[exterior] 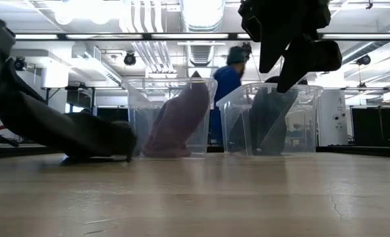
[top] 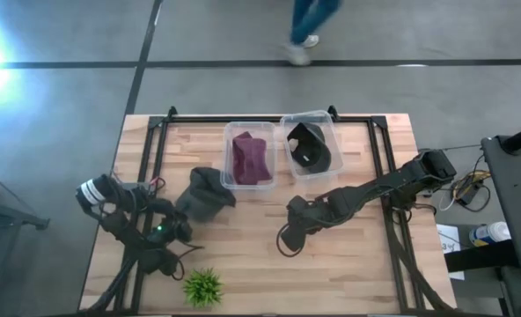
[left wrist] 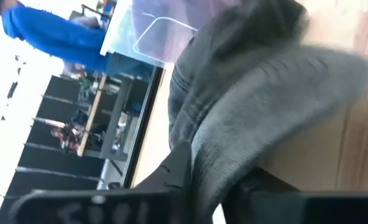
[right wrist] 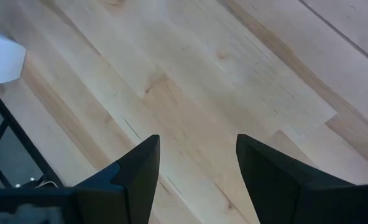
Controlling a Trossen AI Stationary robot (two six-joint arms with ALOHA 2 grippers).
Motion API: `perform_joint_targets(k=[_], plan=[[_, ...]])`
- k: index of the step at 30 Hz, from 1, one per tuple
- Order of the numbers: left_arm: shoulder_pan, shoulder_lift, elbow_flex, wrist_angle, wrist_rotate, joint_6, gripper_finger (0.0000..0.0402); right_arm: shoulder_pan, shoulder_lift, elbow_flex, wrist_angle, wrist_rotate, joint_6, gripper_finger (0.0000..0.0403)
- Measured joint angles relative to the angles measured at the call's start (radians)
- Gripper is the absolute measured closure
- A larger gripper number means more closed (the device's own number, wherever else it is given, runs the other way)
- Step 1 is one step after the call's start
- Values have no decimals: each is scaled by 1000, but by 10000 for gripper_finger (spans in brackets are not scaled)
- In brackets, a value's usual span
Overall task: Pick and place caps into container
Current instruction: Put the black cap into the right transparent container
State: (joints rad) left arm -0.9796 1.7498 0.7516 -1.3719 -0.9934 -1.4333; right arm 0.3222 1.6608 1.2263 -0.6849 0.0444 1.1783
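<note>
A dark grey-olive cap (top: 204, 194) lies on the wooden table, left of two clear tubs; it also shows in the low view (exterior: 83, 135) and the left wrist view (left wrist: 246, 81). My left gripper (top: 181, 220) is shut on its near side. The maroon cap (top: 250, 157) leans inside the left tub (top: 228, 180). The second dark cap (top: 310, 148) sits in the right tub (top: 331, 128). My right gripper (right wrist: 196, 168) hangs open and empty over bare wood, near of the tubs (top: 287, 231). My left gripper pinches the grey cap's near edge (left wrist: 218, 165) between its two fingers (left wrist: 171, 177), coming nearly level from the table's near-left side. Brim or crown, I cannot tell. The cap's underside (exterior: 96, 157) rests on the table, and its crown (left wrist: 234, 37) bulges beyond the fingers.
A small green plant (top: 202, 286) stands near the table's near edge, just near of my left arm. A black frame rail (top: 159, 150) runs along the table's left part and another on the right (top: 388, 167). A person in blue (exterior: 228, 79) moves beyond the far edge.
</note>
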Motion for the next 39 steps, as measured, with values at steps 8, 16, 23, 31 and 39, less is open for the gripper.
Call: perform_joint_targets(k=[8,16,23,31,39], plan=[[61,-110,19,-132,-11,-19,392,0,0,-2,0,0,1,195],[67,-324,170,-168,-4,92,395,0,0,-2,0,0,-3,195],[60,-493,414,-159,-127,17,396,31,-47,14,36,210,-84,195],[90,-676,523,9,-262,-76,397,80,-217,56,228,474,-366,195],[152,-722,517,377,-563,76,397,65,-263,61,523,488,-346,195]])
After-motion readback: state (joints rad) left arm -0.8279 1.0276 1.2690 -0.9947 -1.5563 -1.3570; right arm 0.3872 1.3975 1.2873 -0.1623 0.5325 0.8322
